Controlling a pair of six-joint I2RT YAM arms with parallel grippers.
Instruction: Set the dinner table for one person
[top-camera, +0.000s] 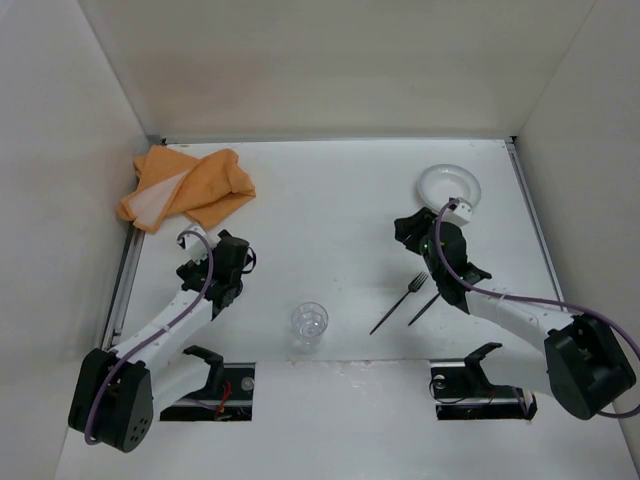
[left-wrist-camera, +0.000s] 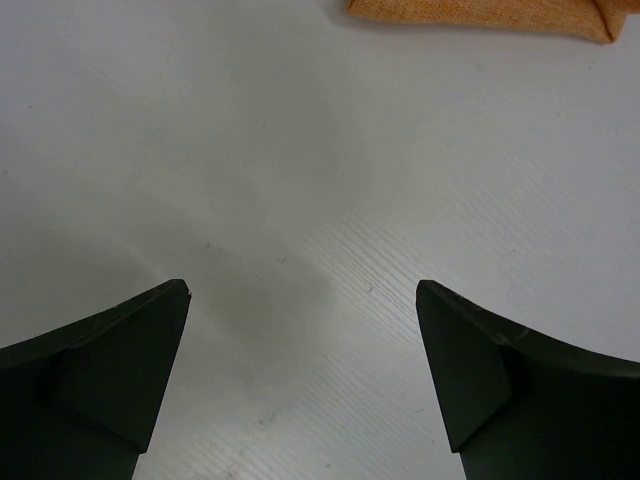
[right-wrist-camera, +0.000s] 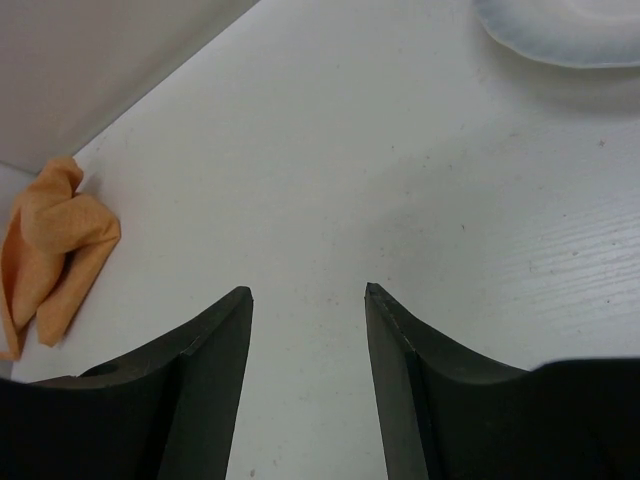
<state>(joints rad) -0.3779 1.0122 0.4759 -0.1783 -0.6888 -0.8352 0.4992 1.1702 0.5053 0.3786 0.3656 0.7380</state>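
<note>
The dinner table (top-camera: 330, 200) – a matte white top with thin metal rails down its sides – spreads beneath both arms and fills the floor of every view. The left gripper (left-wrist-camera: 303, 290) stands over its left half with its fingers spread wide; only bare white surface shows in the gap, and it holds nothing. Just beyond it, toward the far left corner, lies a crumpled orange cloth (top-camera: 185, 187), whose edge shows at the top of the left wrist view. The right gripper (right-wrist-camera: 308, 290) stands over the right half, parted by a narrower gap and likewise empty. A white plate (top-camera: 450, 186) sits near it on the far right of the table. Closer to the bases, a dark fork (top-camera: 400, 300) and knife (top-camera: 424, 307) lie side by side at a slant beside the right arm – and a clear glass (top-camera: 309, 322) stands upright near the table's near edge, between the two arms.
</note>
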